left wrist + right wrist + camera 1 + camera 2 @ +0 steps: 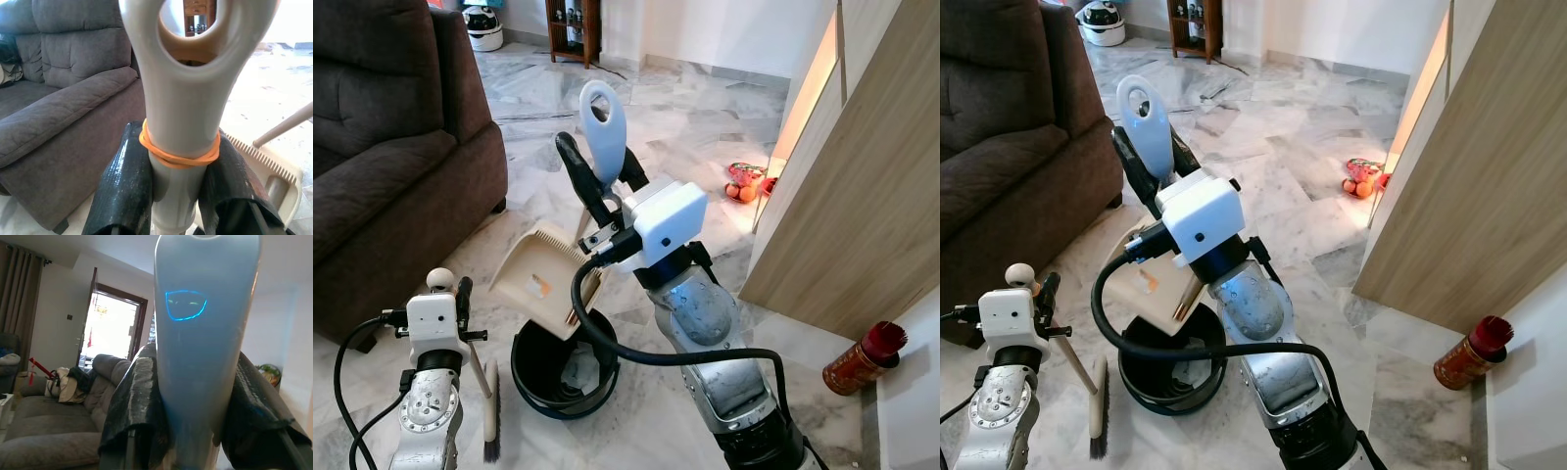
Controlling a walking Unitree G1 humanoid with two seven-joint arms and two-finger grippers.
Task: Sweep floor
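The right gripper [605, 181] is raised over the marble floor [695, 127], its two black fingers [576, 171] closed on the pale blue handle [604, 122] of a cream dustpan [540, 274]; the loop at the handle's end stands up above the fingertips, and the right wrist view shows the handle pinched between both pads. Below those fingers the dustpan hangs tilted, its open mouth just above a round black bin [563, 367] that sits on the floor; bits of paper can be made out inside the bin. The left gripper [178, 181] is lower and nearer the robot, its fingers [122, 191] clamped around the cream handle of a hand brush [490, 406]; an orange rubber band [178, 154] circles the handle just above the fingertips, and the handle's end has an oval hole. The brush's bristled head hangs down beneath the left fingers, just beside the bin; whether it touches the floor I cannot tell. Beyond the left fingers stands a dark brown sofa [382, 147]. To the far side of the right fingers is a wood-panel wall [862, 206], with a red-capped container standing at its foot and some fruit [744, 186] on the floor farther off.
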